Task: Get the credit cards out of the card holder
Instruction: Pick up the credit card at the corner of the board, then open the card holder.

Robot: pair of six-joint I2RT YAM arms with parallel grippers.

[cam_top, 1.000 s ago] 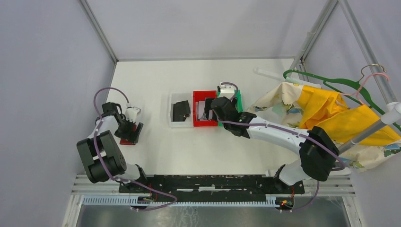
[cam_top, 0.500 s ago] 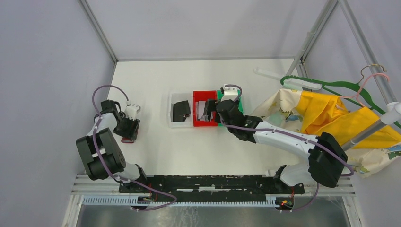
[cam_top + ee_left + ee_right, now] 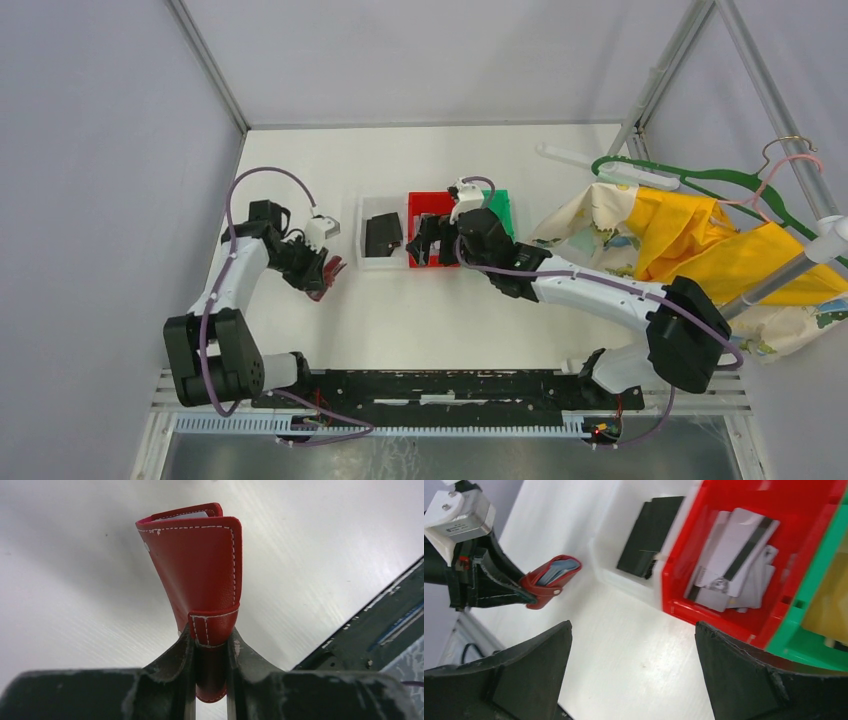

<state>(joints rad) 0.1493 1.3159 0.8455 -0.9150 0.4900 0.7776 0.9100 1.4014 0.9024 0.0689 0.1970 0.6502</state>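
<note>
My left gripper (image 3: 318, 268) is shut on the fold of the red card holder (image 3: 330, 272), which it holds off the white table, left of the bins. In the left wrist view the card holder (image 3: 200, 565) stands up between the closed jaws of that gripper (image 3: 210, 640). From the right wrist, the card holder (image 3: 549, 582) gapes a little and shows pale blue-grey leaves inside. Several grey and white credit cards (image 3: 734, 565) lie in the red bin (image 3: 674, 605). My right gripper (image 3: 428, 243) hovers open over that bin's left side, its fingers (image 3: 634, 630) wide apart with nothing between them.
A clear bin (image 3: 366, 262) holds a black wallet (image 3: 383, 234); a green bin (image 3: 503, 207) stands right of the red bin (image 3: 415, 262). Yellow and patterned cloth (image 3: 700, 240) with hangers (image 3: 690, 175) fills the right side. A black rail (image 3: 430, 385) runs along the near edge.
The left gripper has shut on the card holder, lifted it off the table and carried it right towards the bins. The right gripper has shifted slightly left, still open.
</note>
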